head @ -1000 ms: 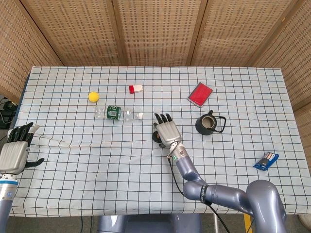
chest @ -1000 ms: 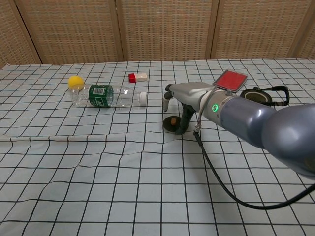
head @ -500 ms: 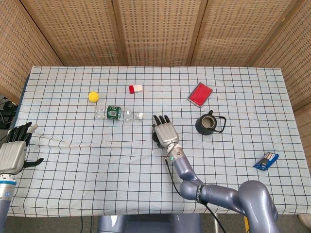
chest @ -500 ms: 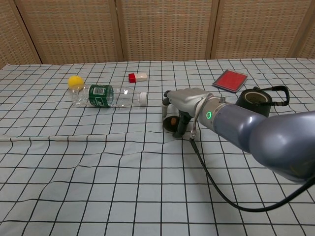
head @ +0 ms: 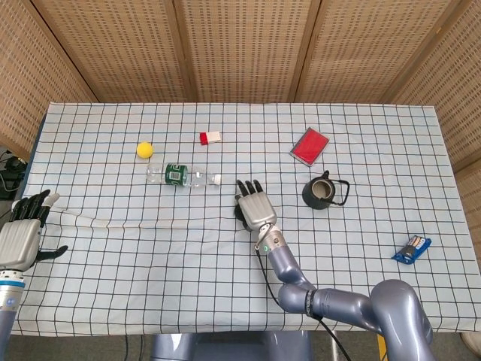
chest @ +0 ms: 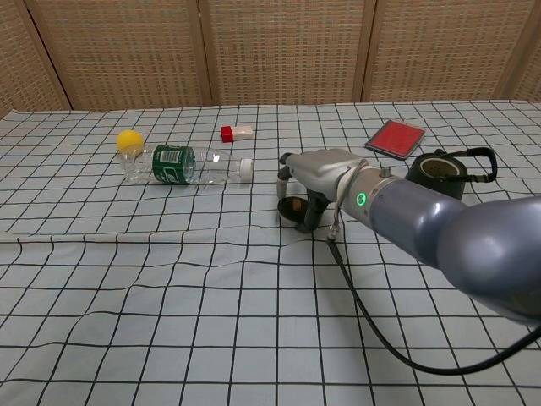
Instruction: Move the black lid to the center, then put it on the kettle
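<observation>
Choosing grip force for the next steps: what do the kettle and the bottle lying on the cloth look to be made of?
Kettle: dark matte body, probably cast iron or dark ceramic. Bottle: clear, glossy thin plastic with a green label and white cap.

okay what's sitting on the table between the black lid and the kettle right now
Nothing: the head view shows only bare checked cloth between the black lid, under the right hand, and the kettle. The chest view agrees.
</observation>
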{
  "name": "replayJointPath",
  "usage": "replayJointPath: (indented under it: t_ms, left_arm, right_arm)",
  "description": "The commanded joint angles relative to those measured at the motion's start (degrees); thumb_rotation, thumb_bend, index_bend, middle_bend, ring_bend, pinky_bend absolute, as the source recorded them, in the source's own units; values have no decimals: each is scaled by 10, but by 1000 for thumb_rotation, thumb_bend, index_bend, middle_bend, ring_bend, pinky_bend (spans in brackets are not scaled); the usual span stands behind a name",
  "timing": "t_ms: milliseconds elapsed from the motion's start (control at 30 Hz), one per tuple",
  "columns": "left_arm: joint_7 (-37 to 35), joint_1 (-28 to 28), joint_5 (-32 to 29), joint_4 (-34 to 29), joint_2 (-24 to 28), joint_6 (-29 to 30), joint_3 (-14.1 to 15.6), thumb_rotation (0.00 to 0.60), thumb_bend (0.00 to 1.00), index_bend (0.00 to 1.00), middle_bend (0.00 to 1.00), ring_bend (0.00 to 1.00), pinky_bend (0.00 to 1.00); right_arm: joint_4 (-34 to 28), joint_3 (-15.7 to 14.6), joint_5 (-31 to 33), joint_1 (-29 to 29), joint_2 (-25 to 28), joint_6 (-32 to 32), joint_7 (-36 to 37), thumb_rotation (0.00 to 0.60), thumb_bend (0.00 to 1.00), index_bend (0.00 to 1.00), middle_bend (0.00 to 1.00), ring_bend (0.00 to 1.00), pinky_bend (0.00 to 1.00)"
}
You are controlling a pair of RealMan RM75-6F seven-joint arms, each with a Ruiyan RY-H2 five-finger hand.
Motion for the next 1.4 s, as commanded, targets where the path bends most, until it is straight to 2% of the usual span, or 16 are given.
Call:
replayJointPath:
  t_ms: [33,300,567,800,1400]
  left_arm:
    - [2,1,0,-1,0,1,-1,600,68,0,0,0,0]
    - [16,5,9,-5,-4,8,0,600,68,0,0,0,0]
    - [29,7,15,-13,-6,7,5,600,68,0,0,0,0]
    - [35,9,22,-17,-9,12,5,600,69,0,0,0,0]
    - [34,10,24,-18,-9,5,3,600,68,0,0,0,0]
  right_arm:
    - [-35,-4,-20,-13,25,30,-2,600,489,399,66,0,0]
    - [-125,-4,-47,-46,100,94,-11,600,483,388,52,0,0]
    - [-165,-2,-32,-89,177,118,3,600,482,388,40,0,0]
    - [-123,-7,-3,-117,204,96,36,600,482,388,32,0,0]
    - [-56,-14,-4,-128,186,70,69,600,482,388,22,0,0]
